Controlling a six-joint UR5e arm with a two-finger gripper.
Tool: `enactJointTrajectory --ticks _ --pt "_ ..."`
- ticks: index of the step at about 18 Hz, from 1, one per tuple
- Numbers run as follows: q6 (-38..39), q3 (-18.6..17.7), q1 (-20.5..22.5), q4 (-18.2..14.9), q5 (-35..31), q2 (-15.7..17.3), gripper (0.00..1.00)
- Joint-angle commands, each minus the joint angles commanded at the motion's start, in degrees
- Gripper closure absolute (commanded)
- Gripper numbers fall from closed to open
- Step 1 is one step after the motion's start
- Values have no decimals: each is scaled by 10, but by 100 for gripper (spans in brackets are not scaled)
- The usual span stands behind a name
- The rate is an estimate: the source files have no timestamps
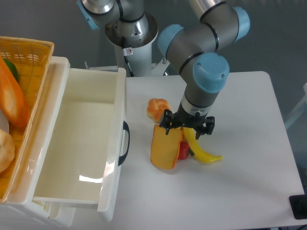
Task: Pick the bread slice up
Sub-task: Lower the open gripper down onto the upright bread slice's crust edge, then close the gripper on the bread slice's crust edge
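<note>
The bread slice (164, 149) lies on the white table, yellow-orange with a darker crust rim, leaning against a small red item (183, 151) and a yellow banana (199, 148). My gripper (187, 127) hangs open just above the slice's upper end and the banana's top, with its dark fingers (167, 124) spread to left and right. Nothing is held between them. The gripper body hides the banana's upper tip and whatever yellow piece lies behind the slice.
A round peach-coloured bun (157, 108) sits just up-left of the gripper. A large white open drawer bin (117, 120) with a black handle stands left of the slice. A wicker basket (29, 52) with a long orange carrot (12, 98) is at the far left.
</note>
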State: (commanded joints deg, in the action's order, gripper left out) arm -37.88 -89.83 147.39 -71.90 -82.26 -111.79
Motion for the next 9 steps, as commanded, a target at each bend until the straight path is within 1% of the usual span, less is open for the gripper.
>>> enactJointTrajectory --ticks 4,9 --pt "0 -1 -1 -1 -15 -13 0" --pt "-14 -3 1 -2 -18 -32 0"
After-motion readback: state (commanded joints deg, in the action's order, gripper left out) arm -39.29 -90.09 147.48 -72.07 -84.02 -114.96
